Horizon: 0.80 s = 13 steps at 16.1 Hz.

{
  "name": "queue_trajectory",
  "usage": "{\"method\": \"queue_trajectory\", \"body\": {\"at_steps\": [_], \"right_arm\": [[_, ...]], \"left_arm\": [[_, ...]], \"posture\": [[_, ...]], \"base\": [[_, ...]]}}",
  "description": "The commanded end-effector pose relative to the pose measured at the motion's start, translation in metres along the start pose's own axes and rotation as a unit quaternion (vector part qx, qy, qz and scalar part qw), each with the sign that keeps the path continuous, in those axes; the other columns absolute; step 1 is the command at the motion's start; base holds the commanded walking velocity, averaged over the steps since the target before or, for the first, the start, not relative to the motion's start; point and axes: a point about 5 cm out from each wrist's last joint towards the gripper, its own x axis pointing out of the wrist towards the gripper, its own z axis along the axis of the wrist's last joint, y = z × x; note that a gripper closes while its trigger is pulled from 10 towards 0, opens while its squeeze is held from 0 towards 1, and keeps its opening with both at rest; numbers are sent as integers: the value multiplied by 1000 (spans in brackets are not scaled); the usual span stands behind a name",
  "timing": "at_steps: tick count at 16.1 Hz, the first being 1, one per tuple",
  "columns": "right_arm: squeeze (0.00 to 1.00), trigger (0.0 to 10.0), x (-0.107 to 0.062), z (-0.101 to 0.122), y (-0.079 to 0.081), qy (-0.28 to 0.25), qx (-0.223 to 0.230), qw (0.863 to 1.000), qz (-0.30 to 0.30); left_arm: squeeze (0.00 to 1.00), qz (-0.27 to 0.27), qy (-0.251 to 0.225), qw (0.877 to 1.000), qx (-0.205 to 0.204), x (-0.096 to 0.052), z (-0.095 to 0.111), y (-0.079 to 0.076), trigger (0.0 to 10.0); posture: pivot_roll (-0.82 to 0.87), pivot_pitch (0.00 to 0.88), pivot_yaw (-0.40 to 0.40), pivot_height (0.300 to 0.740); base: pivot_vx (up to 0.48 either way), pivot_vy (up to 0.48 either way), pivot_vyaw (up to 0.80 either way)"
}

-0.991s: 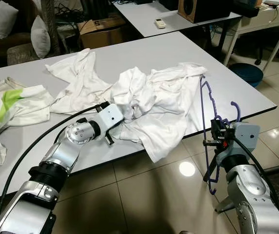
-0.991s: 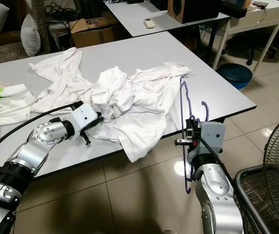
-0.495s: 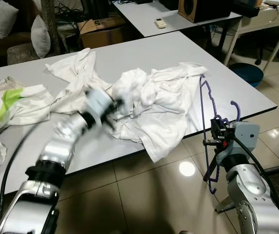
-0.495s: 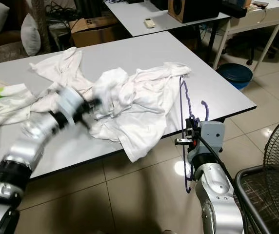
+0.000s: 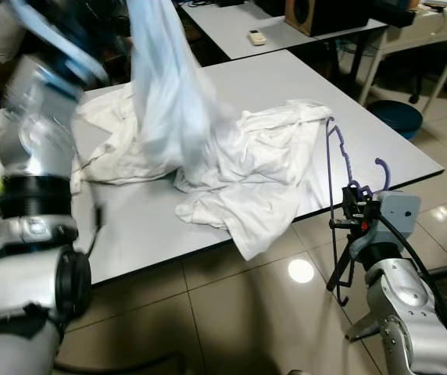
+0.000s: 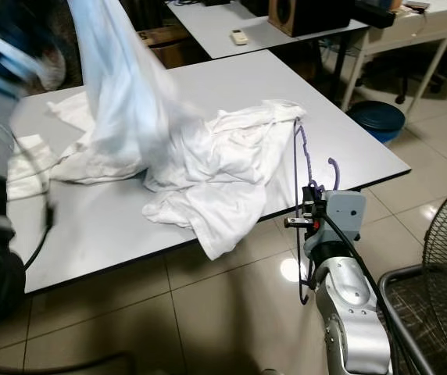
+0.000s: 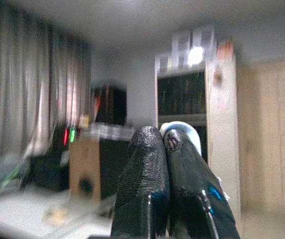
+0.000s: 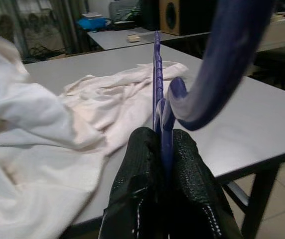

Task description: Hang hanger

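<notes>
A purple hanger [image 5: 334, 168] stands upright just off the table's front right edge, with my right gripper [image 5: 354, 212] shut on its neck, by the hook; the right wrist view shows the fingers [image 8: 142, 149] clamped on the purple bar [image 8: 157, 74]. My left arm [image 5: 36, 117] is raised high at the left, blurred. A white garment [image 5: 157, 86] hangs from above it down to the pile of white clothes [image 5: 262, 156] on the grey table [image 5: 130, 234]. In the left wrist view my left gripper [image 7: 163, 137] is shut with a scrap of white cloth [image 7: 182, 130] at the tips.
A wire fan [image 6: 442, 242] stands at the right by my right arm. A blue bin [image 5: 395, 117] sits on the tiled floor beyond the table's right corner. Behind is a second table with a remote [image 5: 257, 36] and a speaker [image 5: 317, 14].
My left arm has swung up from the table, pulling one white garment high out of the pile. The right gripper with the hanger has barely moved.
</notes>
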Motion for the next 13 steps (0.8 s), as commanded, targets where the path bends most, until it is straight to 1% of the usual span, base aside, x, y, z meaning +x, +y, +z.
{"method": "queue_trajectory", "body": {"at_steps": [1,2,3,5,6,7,8,9,10,11,12,13], "right_arm": [[0,10000,3,6,7,-14,9,1000,19],[0,10000,1,10,12,-21,23,998,51],[0,10000,-7,22,24,-36,46,987,151],[0,10000,-16,30,33,-43,57,972,223],[0,10000,-20,32,36,-42,62,966,248],[0,10000,-22,34,38,-43,66,962,263],[0,10000,-21,38,39,-56,89,962,254],[0,10000,-16,41,35,-72,111,964,229],[0,10000,-12,42,31,-76,123,968,203],[0,10000,-6,42,23,-77,131,973,173],[0,10000,-5,41,20,-75,128,975,163],[0,10000,-5,40,18,-75,126,977,157]], "left_arm": [[0,-4,30,999,10,-1,-9,-1,0],[0,1,47,999,12,-2,-16,-3,0],[0,14,68,998,10,-2,-23,-4,0],[0,20,77,997,8,2,-25,-4,0],[0,20,79,997,8,5,-26,-6,0],[0,18,83,996,13,9,-27,-8,0],[0,52,28,997,-48,21,-23,-11,0],[0,86,30,993,-78,28,-35,-15,0],[0,61,103,992,-43,28,-60,-26,0],[0,-5,232,972,37,20,-106,-51,4510],[0,-26,274,960,48,15,-127,-66,10000],[0,-37,277,959,44,15,-131,-72,10000]], "posture": [[-148,0,99,740],[-149,0,98,740],[-150,0,95,740],[-150,0,92,740],[-150,0,90,740],[-151,0,89,740],[-149,0,88,740],[-141,0,80,740],[-140,0,79,740],[-142,0,82,740],[-146,0,86,740],[-151,0,89,740]], "base": [[0,0,0],[0,0,0],[0,0,0],[0,0,0],[0,0,0],[0,0,0],[0,0,0],[0,0,0],[0,0,0],[0,0,0],[0,0,0],[0,0,0]]}}
